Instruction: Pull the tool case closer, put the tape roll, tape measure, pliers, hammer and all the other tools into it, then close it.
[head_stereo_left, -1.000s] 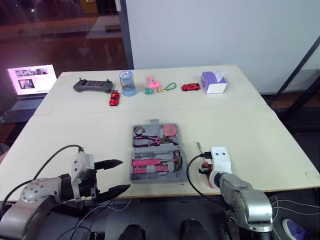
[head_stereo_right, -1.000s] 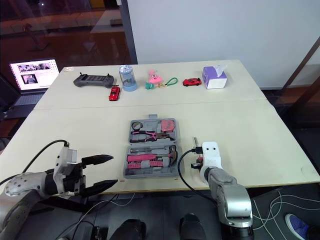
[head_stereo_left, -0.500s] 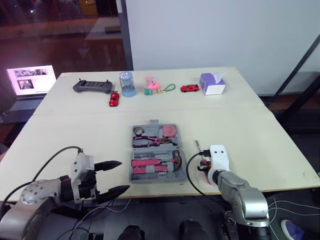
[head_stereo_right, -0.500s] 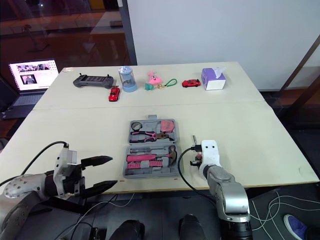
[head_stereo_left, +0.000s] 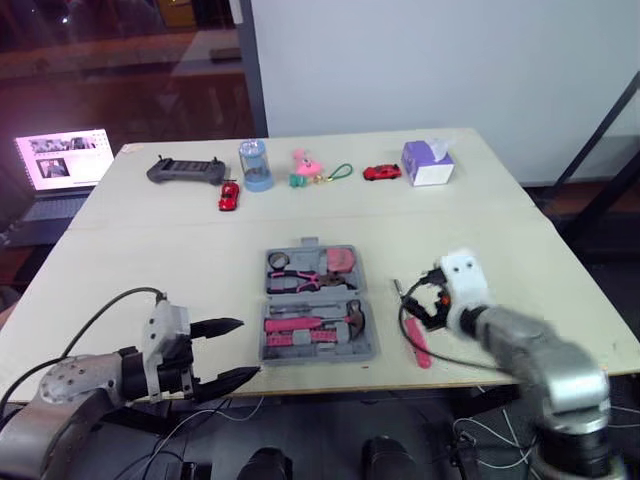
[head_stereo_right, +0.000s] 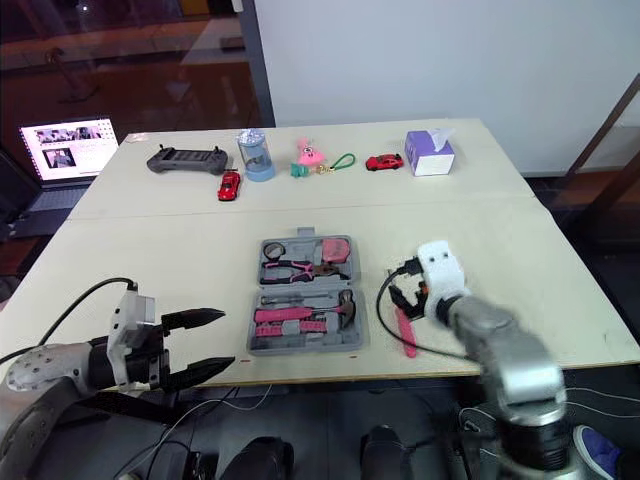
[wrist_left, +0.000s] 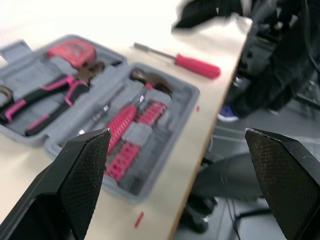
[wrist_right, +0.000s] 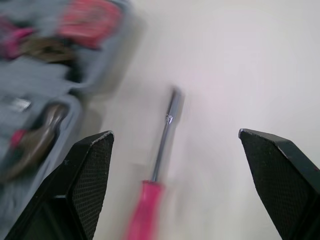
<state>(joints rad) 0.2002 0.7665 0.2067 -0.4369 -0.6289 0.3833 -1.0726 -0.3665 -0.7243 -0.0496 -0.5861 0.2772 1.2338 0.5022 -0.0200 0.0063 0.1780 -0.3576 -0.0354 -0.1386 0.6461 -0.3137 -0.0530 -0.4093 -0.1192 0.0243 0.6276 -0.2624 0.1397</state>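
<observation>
The grey tool case lies open at the table's middle front, holding a hammer, pliers, a pink tape measure and a tape roll. A pink-handled screwdriver lies flat on the table just right of the case, its shaft pointing away from me. My right gripper hovers open over the shaft end, holding nothing. My left gripper stands open and empty at the table's front edge, left of the case.
Along the far edge sit a dark controller, a red toy car, a blue cup, a pink toy, another red car and a tissue box. A laptop stands off the table's left.
My right gripper has opened and risen up and to the right, leaving the pink screwdriver on the table. The left gripper has stayed put.
</observation>
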